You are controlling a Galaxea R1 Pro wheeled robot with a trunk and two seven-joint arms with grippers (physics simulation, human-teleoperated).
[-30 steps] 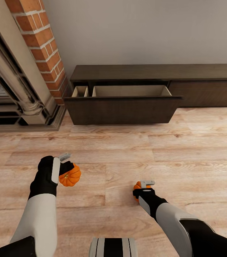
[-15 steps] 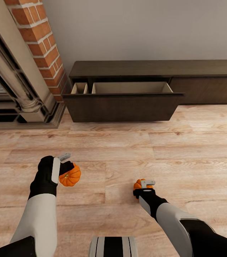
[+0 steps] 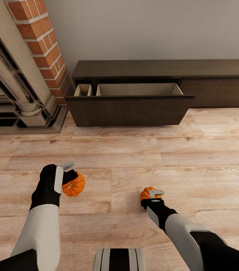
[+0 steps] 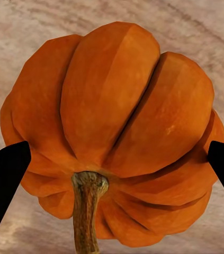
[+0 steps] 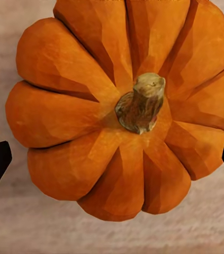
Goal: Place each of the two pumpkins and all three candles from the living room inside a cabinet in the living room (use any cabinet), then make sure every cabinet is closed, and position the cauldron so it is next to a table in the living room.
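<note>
Light wood-plank floor [image 3: 142,158] runs to a plain grey wall [image 3: 153,30] at twelve o'clock. At ten o'clock, a red-brick column [image 3: 40,41] rises beside an ornate fireplace surround [image 3: 17,101].

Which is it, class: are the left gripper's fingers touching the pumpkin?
Touching: the left wrist view shows both fingers pressed against the pumpkin sides.

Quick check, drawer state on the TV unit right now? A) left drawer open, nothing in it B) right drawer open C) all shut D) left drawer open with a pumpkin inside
A: the left drawer is pulled out showing bare tan compartments, while each pincer carries a pumpkin.
</note>
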